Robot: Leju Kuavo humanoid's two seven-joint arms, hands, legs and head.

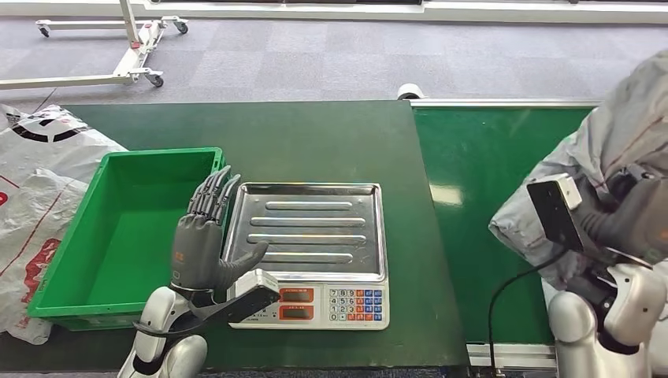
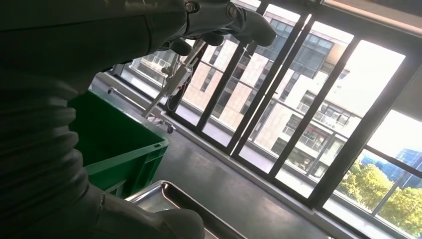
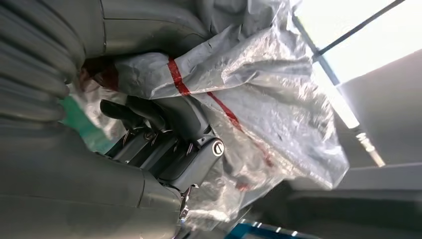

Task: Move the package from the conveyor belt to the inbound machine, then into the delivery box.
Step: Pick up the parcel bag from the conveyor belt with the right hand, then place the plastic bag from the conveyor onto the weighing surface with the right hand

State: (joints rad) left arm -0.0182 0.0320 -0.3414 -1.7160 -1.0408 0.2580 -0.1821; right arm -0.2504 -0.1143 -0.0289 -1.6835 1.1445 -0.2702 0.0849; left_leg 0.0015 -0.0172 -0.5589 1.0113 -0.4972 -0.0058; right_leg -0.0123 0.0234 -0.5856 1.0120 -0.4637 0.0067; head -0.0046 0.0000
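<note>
The package [image 1: 622, 134] is a crinkled grey plastic bag with a red stripe, raised over the green conveyor belt [image 1: 488, 181] at the far right. My right hand [image 1: 630, 216] grips it from below; in the right wrist view the dark fingers [image 3: 149, 119] press into the package [image 3: 259, 89]. The inbound machine is a scale with a steel tray [image 1: 311, 228] and keypad at the table's middle. My left hand [image 1: 206, 236] stands open and upright beside the tray's left edge, holding nothing. The green delivery box [image 1: 118, 236] lies left of it, and nothing lies inside.
White printed bags [image 1: 35, 181] lie heaped left of the green box. A white wheeled frame [image 1: 134, 47] stands on the grey carpet beyond the dark green table [image 1: 315, 142]. In the left wrist view, tall windows [image 2: 308, 109] show buildings outside.
</note>
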